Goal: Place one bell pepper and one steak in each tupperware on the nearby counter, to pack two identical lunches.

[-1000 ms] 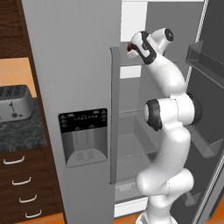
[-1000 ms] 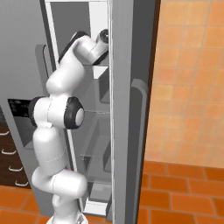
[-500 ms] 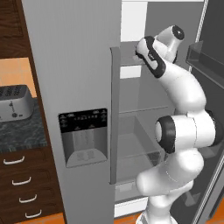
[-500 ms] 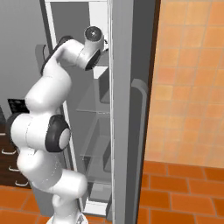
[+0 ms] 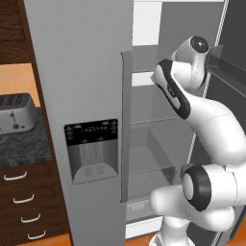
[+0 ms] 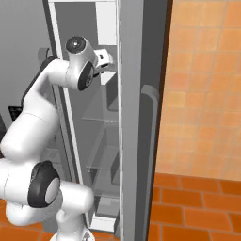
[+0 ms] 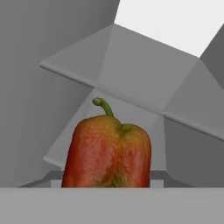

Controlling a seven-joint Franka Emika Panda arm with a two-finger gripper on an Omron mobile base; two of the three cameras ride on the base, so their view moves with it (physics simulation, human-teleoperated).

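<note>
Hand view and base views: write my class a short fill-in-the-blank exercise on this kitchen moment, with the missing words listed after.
1. In the hand view, the bell pepper has a curved green ____ on top.
2. The arm reaches into the open ____.
3. On the counter stands a silver ____.

Missing words: stem; fridge; toaster
</note>
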